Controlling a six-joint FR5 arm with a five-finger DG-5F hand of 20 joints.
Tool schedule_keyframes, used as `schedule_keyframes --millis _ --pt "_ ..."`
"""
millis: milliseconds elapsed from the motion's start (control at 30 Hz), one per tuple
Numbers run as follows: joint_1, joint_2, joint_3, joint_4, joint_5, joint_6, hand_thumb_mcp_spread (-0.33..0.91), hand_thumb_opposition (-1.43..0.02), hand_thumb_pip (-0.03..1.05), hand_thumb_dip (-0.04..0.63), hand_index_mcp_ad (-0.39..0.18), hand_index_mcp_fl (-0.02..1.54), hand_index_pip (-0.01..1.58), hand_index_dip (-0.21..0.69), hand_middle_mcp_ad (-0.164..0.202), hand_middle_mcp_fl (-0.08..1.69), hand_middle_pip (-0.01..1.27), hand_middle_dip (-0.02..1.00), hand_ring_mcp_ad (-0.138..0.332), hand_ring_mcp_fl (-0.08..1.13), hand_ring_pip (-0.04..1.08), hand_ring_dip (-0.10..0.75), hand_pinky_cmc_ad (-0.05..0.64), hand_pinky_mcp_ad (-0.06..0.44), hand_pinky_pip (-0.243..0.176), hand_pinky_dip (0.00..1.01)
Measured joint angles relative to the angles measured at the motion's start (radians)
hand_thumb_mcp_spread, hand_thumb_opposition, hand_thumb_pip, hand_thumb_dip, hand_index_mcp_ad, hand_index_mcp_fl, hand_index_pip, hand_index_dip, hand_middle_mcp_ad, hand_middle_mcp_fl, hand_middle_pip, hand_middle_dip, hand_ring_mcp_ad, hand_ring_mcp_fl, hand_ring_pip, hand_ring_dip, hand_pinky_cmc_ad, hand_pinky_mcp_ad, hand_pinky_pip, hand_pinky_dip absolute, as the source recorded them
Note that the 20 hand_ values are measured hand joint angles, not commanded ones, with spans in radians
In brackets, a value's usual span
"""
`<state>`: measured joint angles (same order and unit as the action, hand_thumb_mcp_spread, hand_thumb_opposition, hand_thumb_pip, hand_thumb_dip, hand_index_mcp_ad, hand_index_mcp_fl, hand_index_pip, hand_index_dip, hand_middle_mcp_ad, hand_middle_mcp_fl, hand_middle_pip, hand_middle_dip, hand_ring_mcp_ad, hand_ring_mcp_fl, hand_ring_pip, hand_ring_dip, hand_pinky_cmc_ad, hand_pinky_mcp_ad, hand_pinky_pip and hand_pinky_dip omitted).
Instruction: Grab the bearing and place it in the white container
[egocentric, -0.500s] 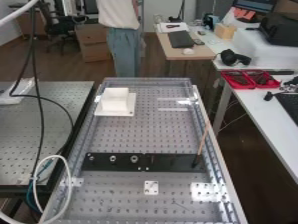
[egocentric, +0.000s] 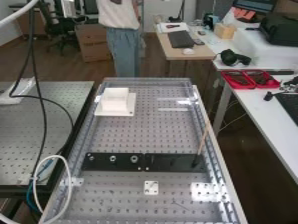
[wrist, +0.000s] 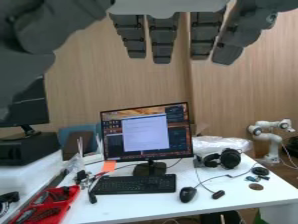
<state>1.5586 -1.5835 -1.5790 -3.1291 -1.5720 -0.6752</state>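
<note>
In the wrist view, the dark grey hand (wrist: 203, 32) hangs relaxed, fingers (wrist: 163, 37) extended nearly straight, thumb (wrist: 60, 22) apart from them

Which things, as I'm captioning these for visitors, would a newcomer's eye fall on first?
Probably the white container, bright at the far left of the perforated bench in the high view. Next comes the black strip lying across the bench, with small metal rings on its left half. In the wrist view, the dark, straight-fingered hand stands out above a lit monitor.
</note>
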Motion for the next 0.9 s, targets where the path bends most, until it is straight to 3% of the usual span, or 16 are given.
schedule_keyframes --millis 267,500,600,900 --pt "0.003 0.002 -0.002 -0.004 0.005 0.003 0.18 -0.62 0.25 0.009 0.023 0.01 0.07 0.188 0.091 0.00 0.14 0.14 0.234 0.02 0.09 0.028 0.295 0.201 -0.072 0.23" --pt "0.008 0.011 -0.014 -0.001 0.016 0.000 0.18 -0.63 0.26 0.003 0.038 0.01 0.08 0.201 0.087 0.01 0.14 0.14 0.236 0.02 0.09 0.028 0.295 0.215 -0.073 0.24" --pt "0.012 0.016 -0.034 0.014 0.027 -0.006 0.19 -0.65 0.29 0.005 0.038 0.01 0.08 0.201 0.103 0.01 0.14 0.14 0.236 0.02 0.09 0.028 0.295 0.215 -0.073 0.24" --pt "0.034 0.026 -0.123 0.082 0.074 -0.042 0.22 -0.66 0.31 0.003 0.038 0.01 0.08 0.201 0.103 0.01 0.14 0.14 0.232 0.02 0.09 0.028 0.300 0.216 -0.087 0.24"
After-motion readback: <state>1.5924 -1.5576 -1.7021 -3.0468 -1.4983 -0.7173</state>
